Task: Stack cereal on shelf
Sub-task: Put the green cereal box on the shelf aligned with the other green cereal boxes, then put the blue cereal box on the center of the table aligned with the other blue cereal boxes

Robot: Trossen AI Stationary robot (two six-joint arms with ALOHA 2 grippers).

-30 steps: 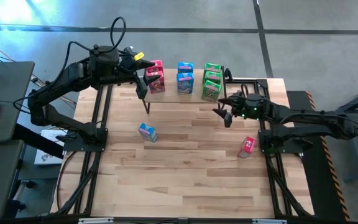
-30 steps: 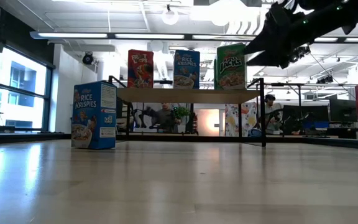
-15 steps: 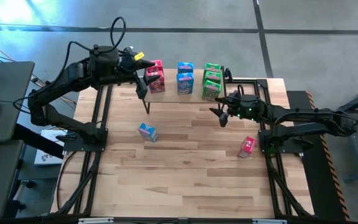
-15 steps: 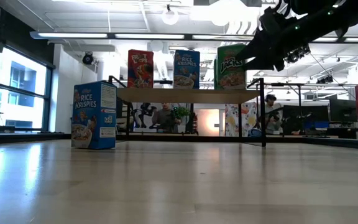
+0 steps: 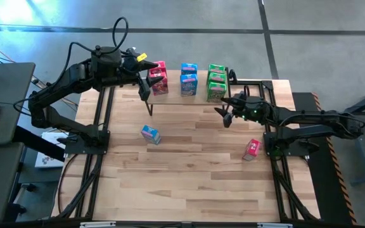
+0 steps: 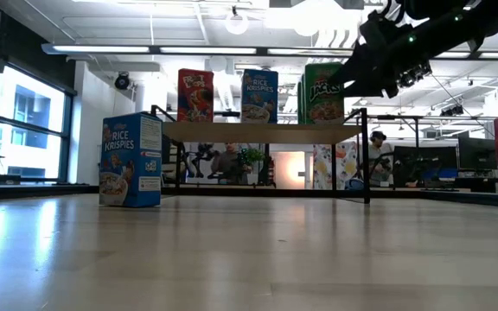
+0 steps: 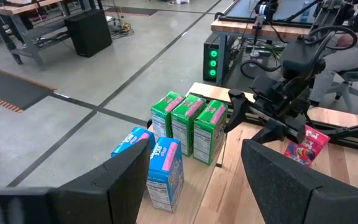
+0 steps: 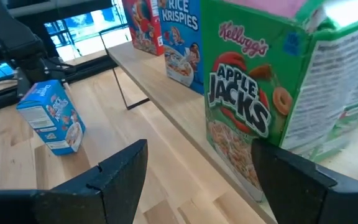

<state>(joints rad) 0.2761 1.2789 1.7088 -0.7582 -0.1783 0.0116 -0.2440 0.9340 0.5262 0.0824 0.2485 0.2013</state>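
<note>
Green cereal (image 8: pixel 247 112) upright (shelf (image 6: pixel 258 132))

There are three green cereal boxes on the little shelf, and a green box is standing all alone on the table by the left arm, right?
Not quite. The lone box by the left arm is blue, not green, as the high view shows. The three green boxes are indeed on the shelf.

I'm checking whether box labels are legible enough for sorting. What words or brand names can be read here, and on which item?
"Kellogg's APPLE JACKS": front green cereal box on the shelf.
"RICE KRISPIES": blue box standing on the table.
"RICE KRISPIES": blue box on the shelf.
"JACKS": green box on the shelf, low view.
Red box on the shelf: print too blurred to read.
Side-panel print: too small.
</note>
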